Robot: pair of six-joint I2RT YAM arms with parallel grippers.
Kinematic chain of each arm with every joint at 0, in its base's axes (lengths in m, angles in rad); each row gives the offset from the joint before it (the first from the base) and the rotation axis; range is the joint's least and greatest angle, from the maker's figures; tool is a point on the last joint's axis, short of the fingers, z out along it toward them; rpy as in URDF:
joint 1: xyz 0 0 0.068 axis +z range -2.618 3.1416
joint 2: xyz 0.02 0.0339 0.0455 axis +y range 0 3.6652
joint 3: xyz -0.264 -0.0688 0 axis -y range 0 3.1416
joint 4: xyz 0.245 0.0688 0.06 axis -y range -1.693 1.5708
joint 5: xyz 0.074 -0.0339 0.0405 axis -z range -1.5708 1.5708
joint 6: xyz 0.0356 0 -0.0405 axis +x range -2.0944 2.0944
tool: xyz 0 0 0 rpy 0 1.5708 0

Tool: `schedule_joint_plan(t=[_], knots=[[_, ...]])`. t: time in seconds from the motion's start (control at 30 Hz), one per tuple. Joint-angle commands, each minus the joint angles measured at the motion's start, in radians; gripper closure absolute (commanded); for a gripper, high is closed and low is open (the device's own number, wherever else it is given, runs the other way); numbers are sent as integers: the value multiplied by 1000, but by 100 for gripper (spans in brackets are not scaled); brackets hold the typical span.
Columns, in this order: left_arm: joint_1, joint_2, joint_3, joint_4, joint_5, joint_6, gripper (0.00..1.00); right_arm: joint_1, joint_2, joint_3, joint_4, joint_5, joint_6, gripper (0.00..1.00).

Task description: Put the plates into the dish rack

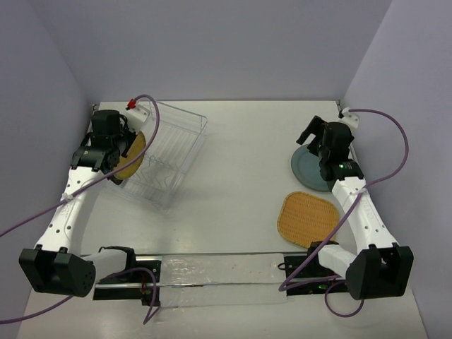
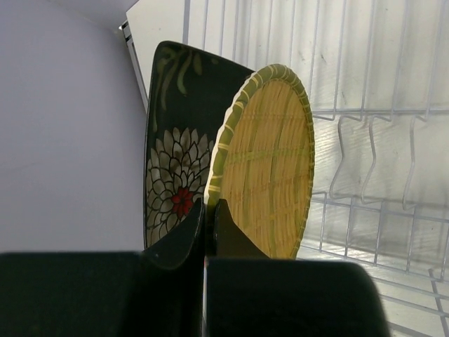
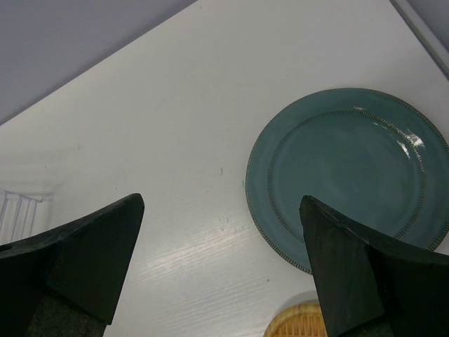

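Lab test cell, white table, plain lilac walls, bolted robot arms, purple cables.

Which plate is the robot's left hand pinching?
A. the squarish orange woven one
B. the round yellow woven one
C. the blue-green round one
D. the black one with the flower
B: in the left wrist view, the left gripper is closed on the bottom rim of the round yellow woven plate, which stands on edge in front of the black flowered plate.

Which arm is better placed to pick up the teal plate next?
Right. The right gripper hangs open by the teal plate; the left gripper is shut on the yellow woven plate at the dish rack.
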Motion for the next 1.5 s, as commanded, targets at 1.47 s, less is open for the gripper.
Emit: schedule_joint_plan(t=[1.47], knots=[[99, 238, 163, -27, 70, 12, 100, -67, 43, -10, 29, -10, -13, 0]])
